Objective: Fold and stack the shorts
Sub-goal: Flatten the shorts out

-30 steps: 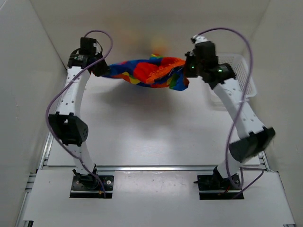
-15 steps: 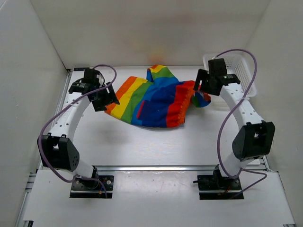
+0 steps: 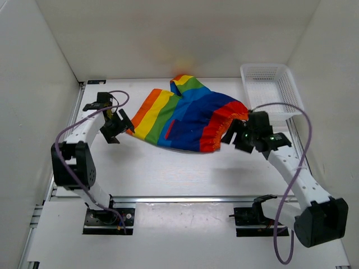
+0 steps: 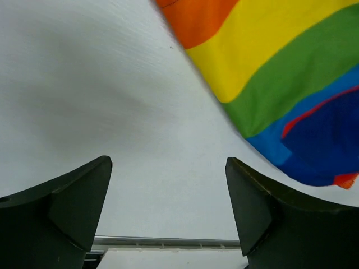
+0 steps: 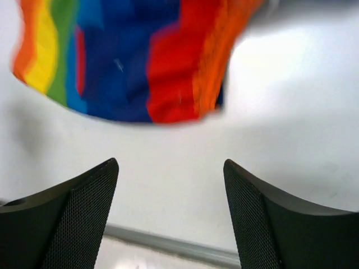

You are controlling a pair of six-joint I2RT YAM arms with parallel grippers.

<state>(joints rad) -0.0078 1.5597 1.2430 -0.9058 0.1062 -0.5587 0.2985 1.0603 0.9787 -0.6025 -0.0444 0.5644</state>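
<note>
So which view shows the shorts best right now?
Top external: it shows the shorts spread out, almost their whole outline. Left wrist catches only a striped corner; right wrist, blurred, shows the blue, red and orange end and part of the stripes.

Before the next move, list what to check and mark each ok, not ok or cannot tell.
1. Shorts lying on the table: ok.
2. Left jaws open, nothing between them: ok.
3. Right jaws open, nothing between them: ok.
4. Shorts flat: not ok, right edge bunched.
5. Shorts apart from the basket: cannot tell.
</note>
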